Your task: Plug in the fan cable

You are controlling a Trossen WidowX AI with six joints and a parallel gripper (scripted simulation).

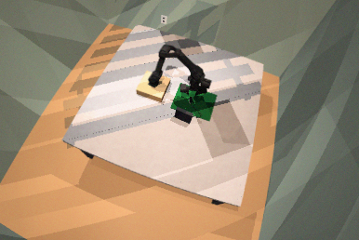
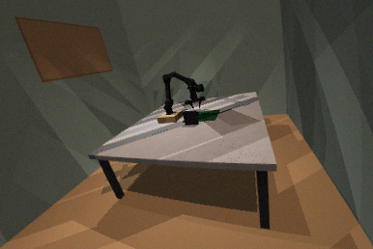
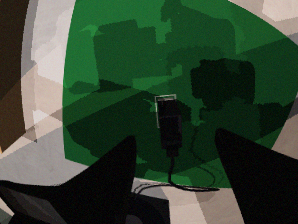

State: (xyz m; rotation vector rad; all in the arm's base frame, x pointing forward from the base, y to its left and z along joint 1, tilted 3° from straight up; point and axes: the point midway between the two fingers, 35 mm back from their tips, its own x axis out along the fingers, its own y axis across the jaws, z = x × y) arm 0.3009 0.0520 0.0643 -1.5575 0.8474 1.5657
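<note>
The green board (image 1: 207, 104) (image 2: 210, 114) (image 3: 133, 23) lies flat on the table. The black plug (image 3: 168, 121) stands on the board at the fan header, and its thin cable (image 3: 194, 184) loops off toward the black fan (image 1: 183, 115) (image 2: 190, 118) at the board's near edge. My gripper (image 1: 191, 96) (image 2: 194, 100) (image 3: 176, 139) hangs just above the board over the plug. Its fingers are spread, one on each side of the plug, with a gap to it on both sides. It holds nothing.
The arm stands on a tan wooden block (image 1: 151, 92) (image 2: 169, 119) just left of the board.
</note>
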